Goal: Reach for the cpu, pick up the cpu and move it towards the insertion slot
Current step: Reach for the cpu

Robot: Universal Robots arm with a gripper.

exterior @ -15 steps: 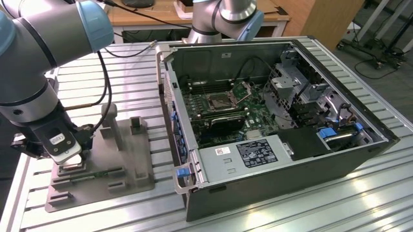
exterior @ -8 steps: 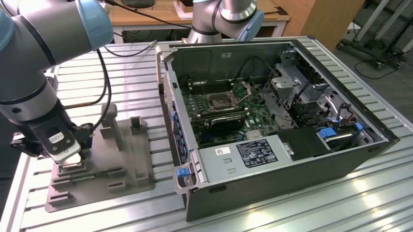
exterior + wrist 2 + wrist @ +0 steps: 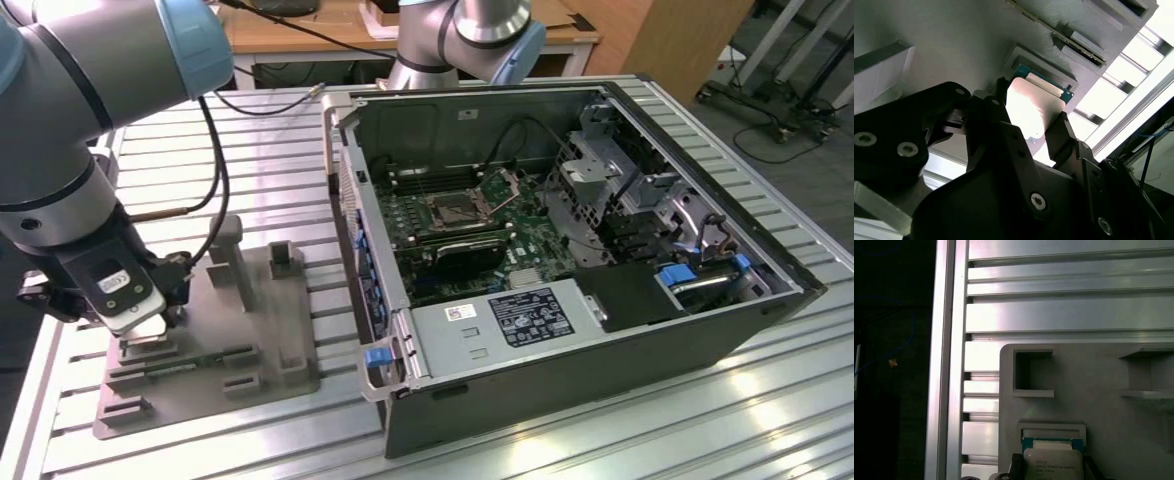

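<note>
The cpu (image 3: 1036, 102) is a small square chip with a pale metal top and a green rim. It lies at its shallow pocket on the grey plastic tray (image 3: 274, 330), at the exterior view's left. My gripper (image 3: 1031, 106) reaches down over it, and the black fingers (image 3: 1061, 131) press against two opposite edges of the chip. The first wrist view shows the cpu (image 3: 1054, 465) at the pocket's frame with a finger on each side. The insertion slot (image 3: 451, 212) is a dark square socket with a raised metal flap, on the green board inside the open computer case.
The open computer case (image 3: 561, 330) stands at the exterior view's right of the tray on a ribbed aluminium table (image 3: 694, 430). A green memory stick (image 3: 200, 362) lies on the tray beside upright grey posts (image 3: 227, 255). A second arm's base (image 3: 467, 40) stands behind the case.
</note>
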